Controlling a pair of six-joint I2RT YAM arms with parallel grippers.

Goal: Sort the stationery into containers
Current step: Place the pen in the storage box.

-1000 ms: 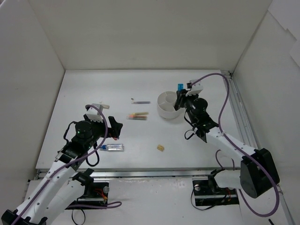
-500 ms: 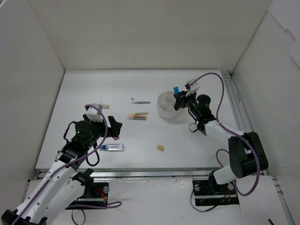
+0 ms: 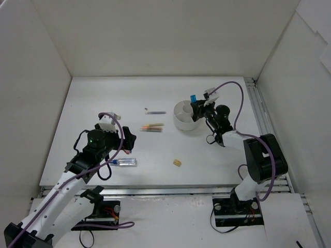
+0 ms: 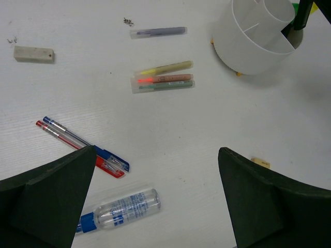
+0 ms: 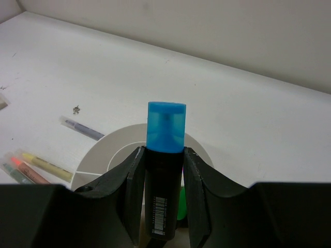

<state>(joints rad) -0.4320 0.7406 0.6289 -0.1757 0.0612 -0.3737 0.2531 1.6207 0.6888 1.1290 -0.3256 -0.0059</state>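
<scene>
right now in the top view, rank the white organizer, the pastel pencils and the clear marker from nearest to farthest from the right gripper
From the right gripper, holding the blue-capped highlighter:
1. white organizer, just below it, right side.
2. pastel pencils, mid-table, to its left.
3. clear marker, farthest, far left toward the front.

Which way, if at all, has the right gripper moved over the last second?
Yes, slightly. The right gripper, shut on the blue-capped highlighter, has shifted left, further over the right side of the white organizer.
</scene>
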